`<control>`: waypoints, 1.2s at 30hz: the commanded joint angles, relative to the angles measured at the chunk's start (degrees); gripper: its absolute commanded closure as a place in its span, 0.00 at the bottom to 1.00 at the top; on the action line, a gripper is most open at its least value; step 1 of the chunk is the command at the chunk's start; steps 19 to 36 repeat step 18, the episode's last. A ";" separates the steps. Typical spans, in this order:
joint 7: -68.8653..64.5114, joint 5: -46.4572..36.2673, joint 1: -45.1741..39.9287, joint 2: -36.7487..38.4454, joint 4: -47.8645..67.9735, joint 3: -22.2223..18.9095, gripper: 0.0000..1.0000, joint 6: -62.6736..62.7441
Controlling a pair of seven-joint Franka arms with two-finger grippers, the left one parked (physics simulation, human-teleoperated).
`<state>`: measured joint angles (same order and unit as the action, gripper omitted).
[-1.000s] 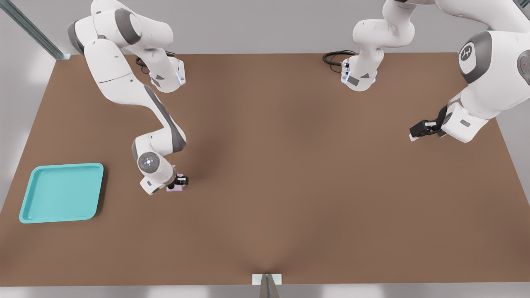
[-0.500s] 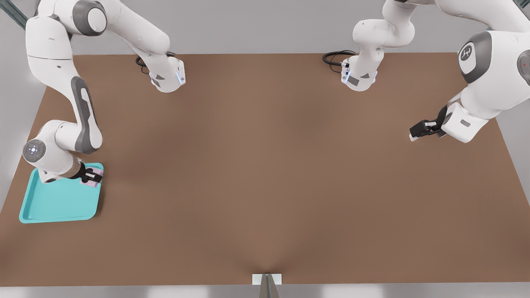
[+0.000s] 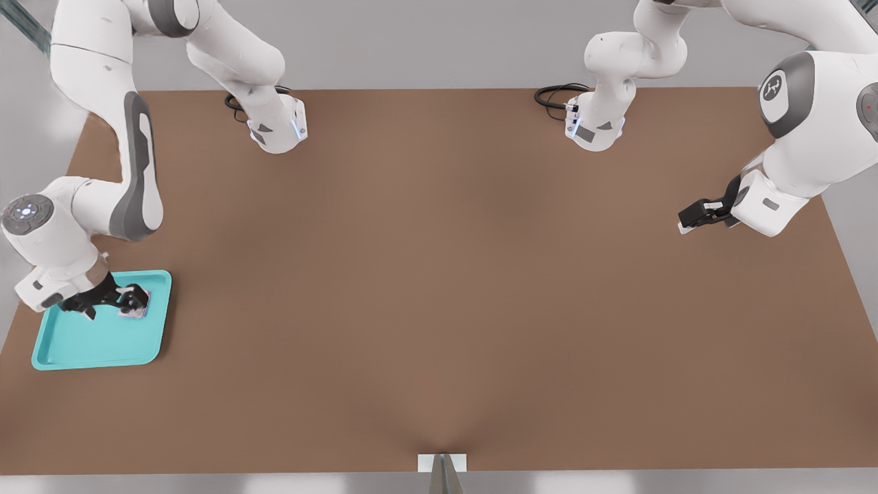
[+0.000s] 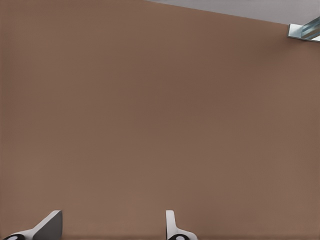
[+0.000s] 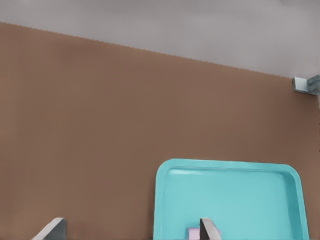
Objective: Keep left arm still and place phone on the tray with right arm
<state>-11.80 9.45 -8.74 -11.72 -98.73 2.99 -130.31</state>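
- Bench [image 3: 480, 288]: brown, fills most of the front view, bare across the middle and right of the frame.
- Right arm [image 3: 134, 171]: reaches down the left side of the front view, lit wrist disc at the far left edge, forearm bent over the tray.
- Tray [image 3: 82, 343]: turquoise, lower left of the front view, flat on the bench near its left edge; also seen in the right wrist view [image 5: 225, 200], where its near part is cut off by the frame edge.
- Gripper [image 3: 134, 302]: black, low over the upper right part of the tray in the front view, just inside the rim.
- Phone [image 3: 132, 313]: pale pink, only a sliver showing under the gripper in the front view; in the right wrist view a small lilac patch [image 5: 196, 233] against the tray floor, right beside one pale fingertip [image 5: 207, 229].
- Grip: fingertips in the wrist view stand well apart, wider than the phone, so reads as spread and let go, or nearly so; contact with the one fingertip cannot be ruled out.
- Progress, as a judgement: phone inside the tray, apparently resting on it; placing looks all but done. Left: lift the gripper clear without nudging the phone.
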 commanded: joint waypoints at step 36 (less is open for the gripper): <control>15.67 -5.59 12.61 3.99 10.13 0.62 0.00 30.37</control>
